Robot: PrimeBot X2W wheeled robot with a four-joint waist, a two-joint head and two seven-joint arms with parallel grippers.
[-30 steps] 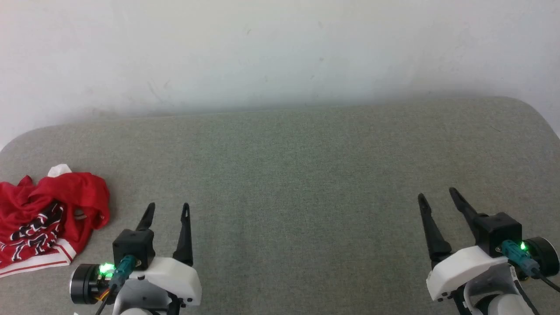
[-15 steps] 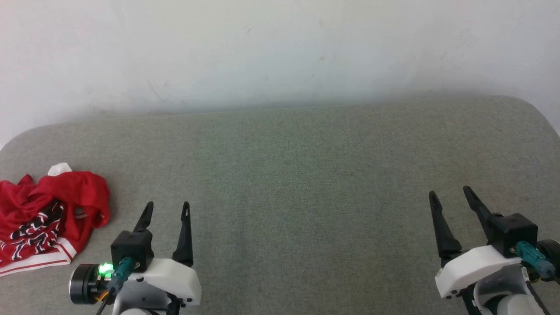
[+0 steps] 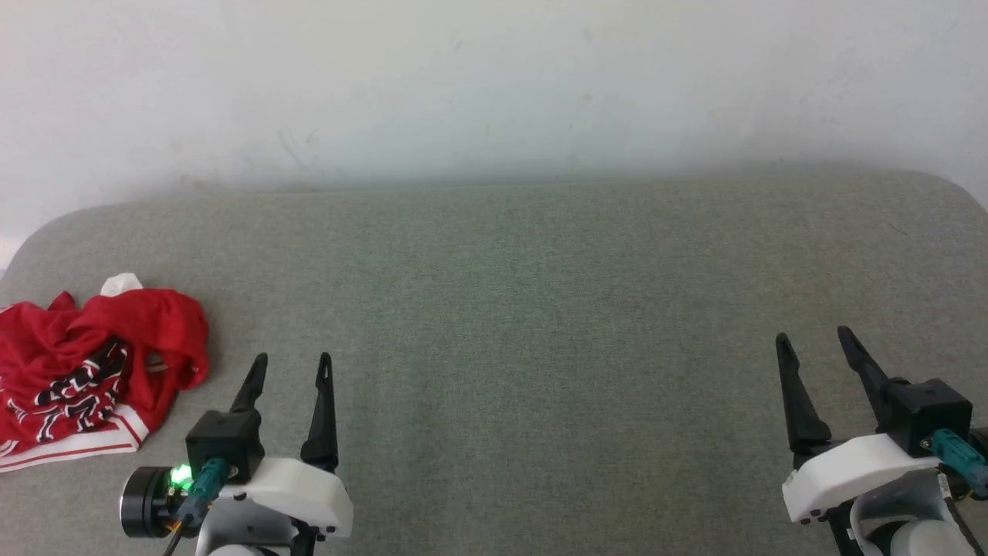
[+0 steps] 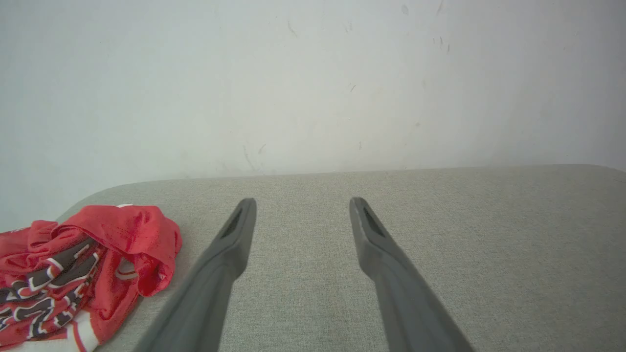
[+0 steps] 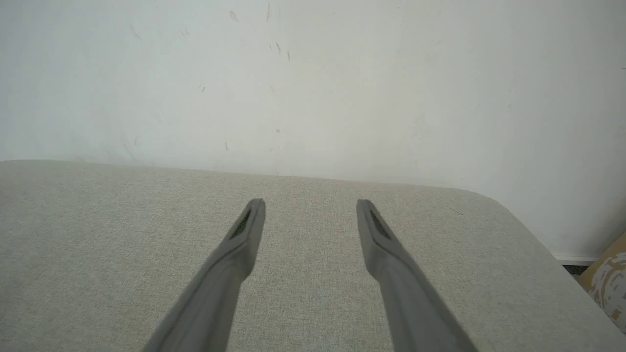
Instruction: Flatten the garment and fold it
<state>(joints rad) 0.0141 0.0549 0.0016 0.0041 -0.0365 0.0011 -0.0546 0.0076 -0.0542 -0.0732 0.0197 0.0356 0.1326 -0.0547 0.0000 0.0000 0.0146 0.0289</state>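
The garment (image 3: 85, 363) lies crumpled at the left edge of the padded surface (image 3: 502, 309), red cloth bunched over black, white-outlined lettering, with a white striped hem toward the near edge. Just to its right, clear of the cloth, the left gripper (image 3: 293, 359) hovers with fingers spread apart and nothing between them. Near the right edge, the right gripper (image 3: 812, 334) also stands spread and empty. The right wrist view adds a tan patterned object (image 5: 609, 278), possibly a cushion, beyond the far right corner.
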